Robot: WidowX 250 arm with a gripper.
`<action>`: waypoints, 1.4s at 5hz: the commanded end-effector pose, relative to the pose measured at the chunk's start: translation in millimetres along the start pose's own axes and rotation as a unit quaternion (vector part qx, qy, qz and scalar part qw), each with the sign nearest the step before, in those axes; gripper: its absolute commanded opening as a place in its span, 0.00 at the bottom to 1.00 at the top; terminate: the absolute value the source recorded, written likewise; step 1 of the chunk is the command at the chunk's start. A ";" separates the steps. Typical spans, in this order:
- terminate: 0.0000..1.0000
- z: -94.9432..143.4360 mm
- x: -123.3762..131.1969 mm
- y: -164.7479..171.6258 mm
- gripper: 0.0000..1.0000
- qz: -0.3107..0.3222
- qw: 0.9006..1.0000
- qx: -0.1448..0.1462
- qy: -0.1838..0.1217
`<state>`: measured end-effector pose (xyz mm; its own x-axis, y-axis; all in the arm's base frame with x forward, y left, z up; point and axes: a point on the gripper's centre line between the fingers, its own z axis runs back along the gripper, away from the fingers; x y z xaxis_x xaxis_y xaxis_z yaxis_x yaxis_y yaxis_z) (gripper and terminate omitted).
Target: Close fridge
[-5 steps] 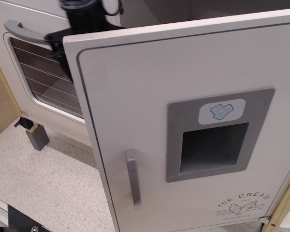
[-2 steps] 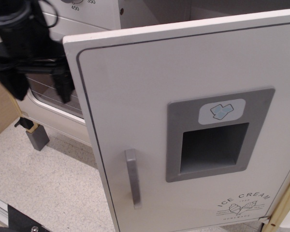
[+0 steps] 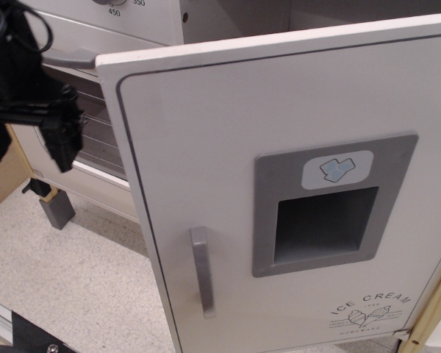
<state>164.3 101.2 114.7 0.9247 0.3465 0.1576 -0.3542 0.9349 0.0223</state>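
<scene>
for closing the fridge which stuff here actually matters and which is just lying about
Matters for the job:
- fridge door, standing open
- bar handle on the door
- end effector, off to the door's left, not touching it

Just there:
- oven with glass window, behind the door
- small grey block on the floor
- ice-dispenser panel

White oven (image 3: 95, 140) at back left, glass window, grey handle (image 3: 70, 57) across top. Small grey block (image 3: 56, 209) on speckled floor (image 3: 73, 287) below it. Dial marks 450/350 above.
</scene>
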 end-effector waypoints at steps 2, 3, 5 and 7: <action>0.00 11.0 -26.5 -18.9 1.00 -0.064 0.998 -0.009 0.009; 0.00 16.8 -32.0 -32.4 1.00 -0.078 0.996 -0.028 0.015; 0.00 22.7 -43.2 -68.3 1.00 -0.104 0.993 -0.056 0.000; 0.00 26.5 -10.9 -77.5 1.00 -0.023 0.995 -0.069 -0.064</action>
<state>170.9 17.9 125.3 0.9202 0.3002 0.2514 -0.2833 0.9536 -0.1018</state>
